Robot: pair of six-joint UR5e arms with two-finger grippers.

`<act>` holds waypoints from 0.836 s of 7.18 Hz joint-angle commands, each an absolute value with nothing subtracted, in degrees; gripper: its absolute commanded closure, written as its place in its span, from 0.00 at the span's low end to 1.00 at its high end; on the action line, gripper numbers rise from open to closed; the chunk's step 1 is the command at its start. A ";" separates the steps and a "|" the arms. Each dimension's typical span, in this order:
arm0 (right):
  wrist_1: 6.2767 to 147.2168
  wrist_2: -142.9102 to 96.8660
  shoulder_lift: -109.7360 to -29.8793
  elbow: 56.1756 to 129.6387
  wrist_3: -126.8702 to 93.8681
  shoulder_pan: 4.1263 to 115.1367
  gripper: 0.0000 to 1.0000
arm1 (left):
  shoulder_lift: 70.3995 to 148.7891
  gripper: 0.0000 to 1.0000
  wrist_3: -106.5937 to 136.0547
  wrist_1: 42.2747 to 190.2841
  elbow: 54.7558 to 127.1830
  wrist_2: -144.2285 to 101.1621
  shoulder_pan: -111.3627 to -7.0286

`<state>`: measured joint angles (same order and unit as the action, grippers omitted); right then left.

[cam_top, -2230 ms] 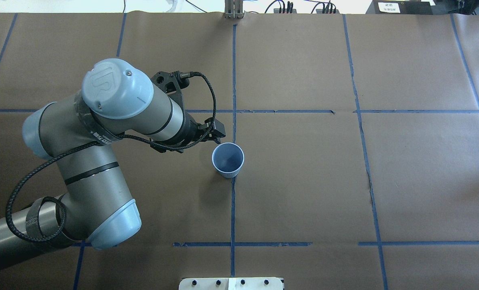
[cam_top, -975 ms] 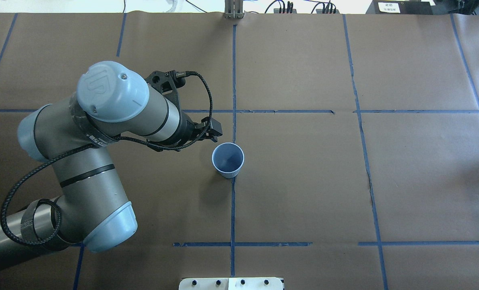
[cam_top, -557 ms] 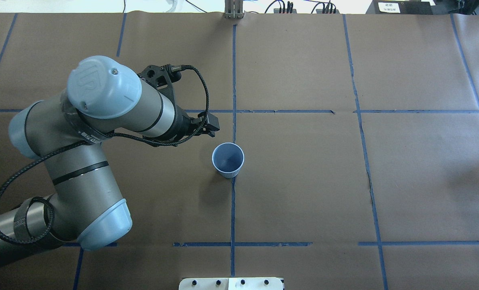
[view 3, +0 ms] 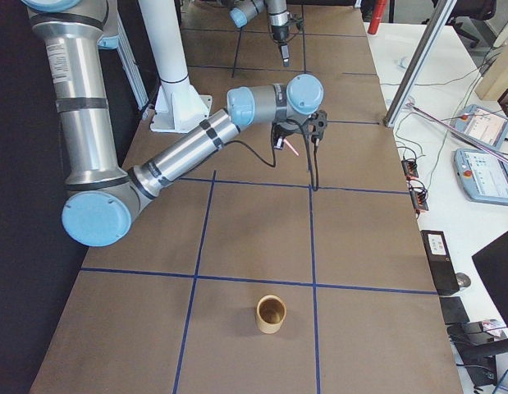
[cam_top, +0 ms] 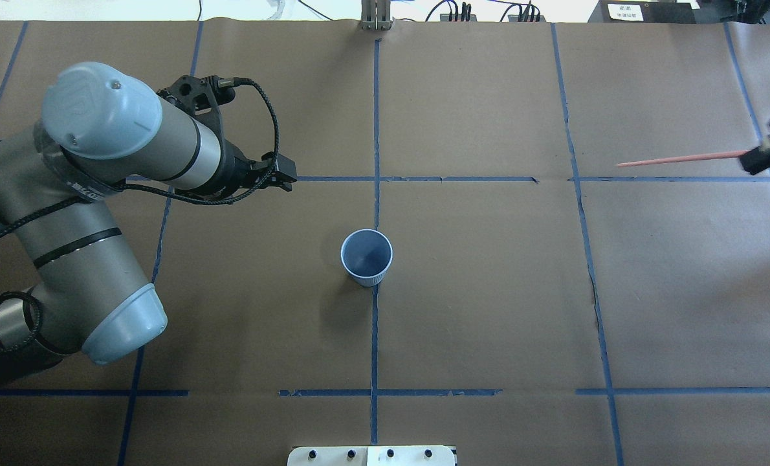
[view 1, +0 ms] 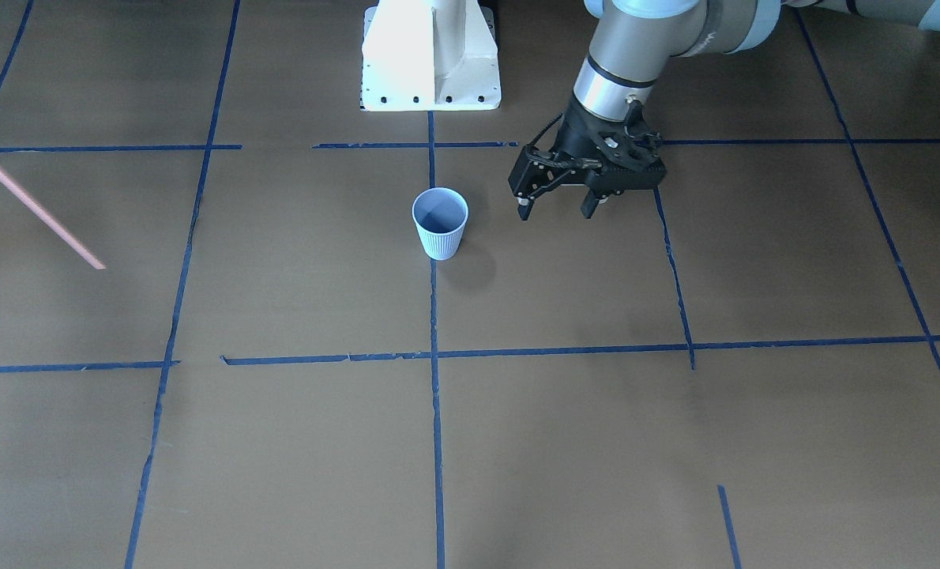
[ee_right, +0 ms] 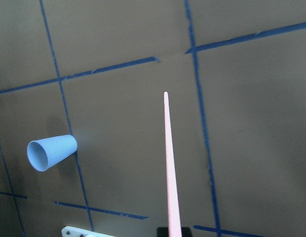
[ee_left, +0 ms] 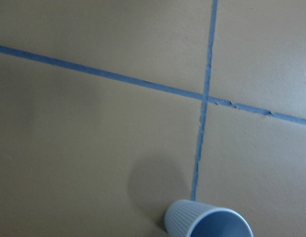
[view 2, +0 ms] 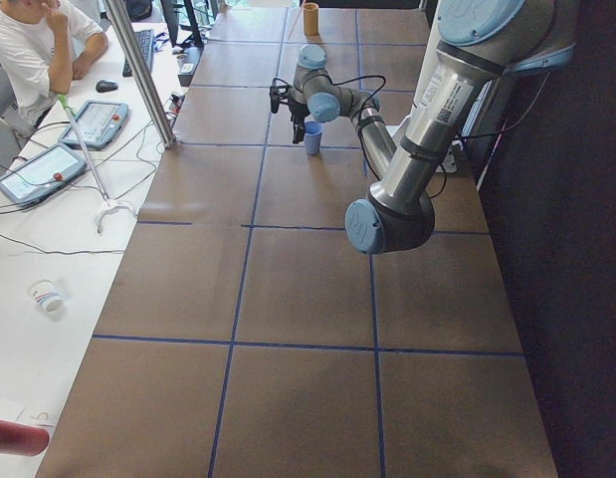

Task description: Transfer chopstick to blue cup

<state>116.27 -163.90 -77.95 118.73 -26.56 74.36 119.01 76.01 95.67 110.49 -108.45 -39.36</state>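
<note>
Right end effector [cam_top: 765, 154] sits out at the desk's [cam_top: 488, 304] far right edge, clamped on one end of the chopstick [cam_top: 682, 158]. The pinkish stick juts out from the fingers toward the middle of the desk, held in the air. The blue cup [cam_top: 366, 257] stands upright on the centre tape line, mouth up and nothing in it, and it is well apart from the stick's free tip (the wrist view has the cup off to one side of the stick, not under it). Over on the other side, the left end effector [view 1: 555, 212] hangs above the desk near the cup with its jaws spread wide, gripping nothing.
</note>
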 commanded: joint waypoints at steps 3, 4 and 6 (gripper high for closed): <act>94.95 -164.01 -59.29 109.98 -61.29 55.23 0.99 | 117.42 0.00 74.97 95.98 110.65 -108.54 -41.05; 94.92 -163.66 -55.76 107.43 -63.52 51.98 0.99 | 117.42 0.00 75.14 95.98 110.65 -108.54 -40.87; 94.92 -162.17 -53.71 105.39 -63.63 49.67 0.99 | 117.33 0.00 75.32 95.98 110.57 -108.54 -40.69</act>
